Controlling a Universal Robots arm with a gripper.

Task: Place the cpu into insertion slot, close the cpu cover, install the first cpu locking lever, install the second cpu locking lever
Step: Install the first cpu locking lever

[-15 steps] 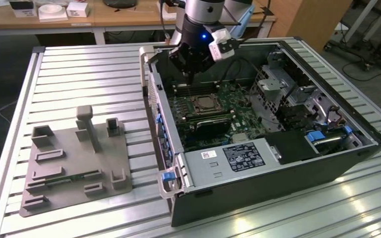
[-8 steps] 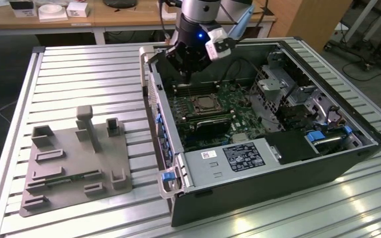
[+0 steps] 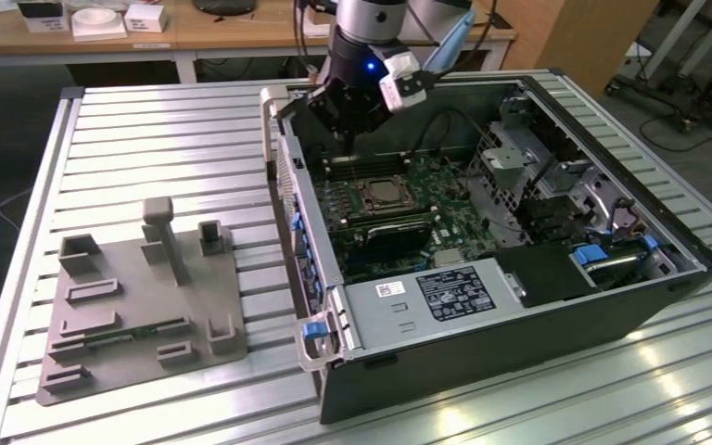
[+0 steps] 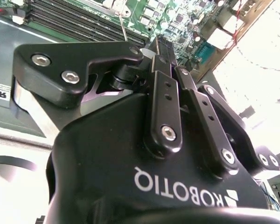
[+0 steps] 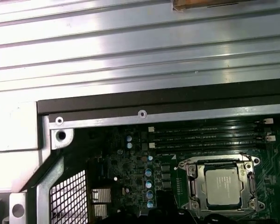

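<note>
Lever stage, I reckon: in the exterior view the cpu (image 3: 388,193) sits in the insertion slot (image 5: 189,171), cpu cover (image 5: 199,185) seemingly down, at 5 o'clock from the gripper (image 3: 349,144), jaws pinched together empty, so the next bit needs fine aim.

Upside-down white lettering (image 4: 184,191) on gripper (image 4: 164,51)

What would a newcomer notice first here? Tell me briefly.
The open computer case on the slatted table stands out, the arm reaching down into it. In the first wrist view, the silvery chip sits framed by a metal cover.
</note>
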